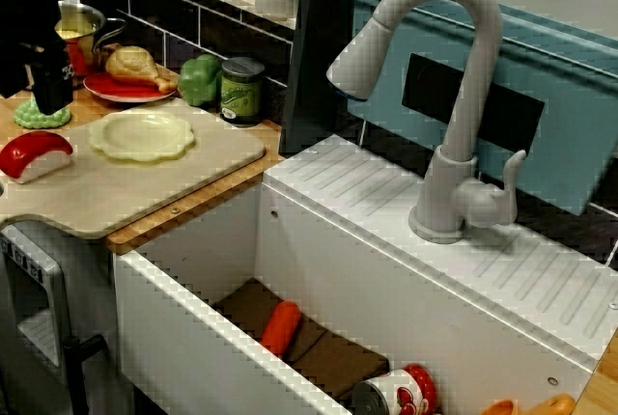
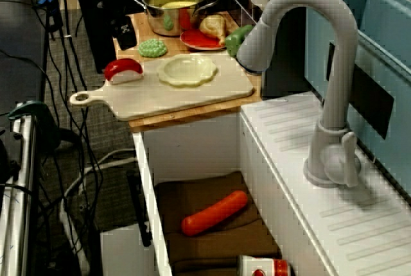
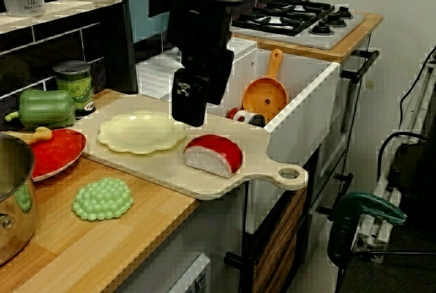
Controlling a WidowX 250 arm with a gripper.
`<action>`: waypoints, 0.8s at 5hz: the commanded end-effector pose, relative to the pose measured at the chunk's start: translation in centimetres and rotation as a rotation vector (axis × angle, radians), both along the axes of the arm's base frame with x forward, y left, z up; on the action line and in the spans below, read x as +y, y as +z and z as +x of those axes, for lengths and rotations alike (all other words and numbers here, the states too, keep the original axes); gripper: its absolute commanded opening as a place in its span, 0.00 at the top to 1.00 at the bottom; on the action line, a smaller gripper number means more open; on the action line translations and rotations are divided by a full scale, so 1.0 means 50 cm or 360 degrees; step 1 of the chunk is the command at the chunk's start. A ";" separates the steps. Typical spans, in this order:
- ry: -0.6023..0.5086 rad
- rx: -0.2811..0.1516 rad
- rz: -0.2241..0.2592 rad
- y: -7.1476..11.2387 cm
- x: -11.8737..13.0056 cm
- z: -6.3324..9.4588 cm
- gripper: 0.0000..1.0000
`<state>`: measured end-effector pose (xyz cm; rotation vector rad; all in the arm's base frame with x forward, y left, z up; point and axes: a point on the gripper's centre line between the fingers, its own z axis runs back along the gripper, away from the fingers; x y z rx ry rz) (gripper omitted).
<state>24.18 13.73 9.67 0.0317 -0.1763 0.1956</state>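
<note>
The gripper [image 3: 189,105] is seen poised above the cutting board [image 3: 167,163], clear of every object, and nothing is held in it; its fingers are parted wide. The red-topped white toy piece [image 3: 212,153] is found just below the gripper and slightly toward the board's handle end, laid flat, with its long axis set roughly along the board's length. On the gripper's other side the scalloped yellow plate [image 3: 139,131] is placed near the piece but apart from it. The bumpy green toy [image 3: 102,198] is set on the wooden counter [image 3: 136,232], off the board, and the sink [image 3: 306,95] is found just past the board's far edge
</note>
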 end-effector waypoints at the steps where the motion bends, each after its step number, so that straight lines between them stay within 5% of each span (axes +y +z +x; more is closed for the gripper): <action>1: 0.0162 -0.0001 0.0051 0.025 0.036 0.025 0.00; 4: 0.0486 -0.0045 0.0083 0.055 0.022 0.039 0.00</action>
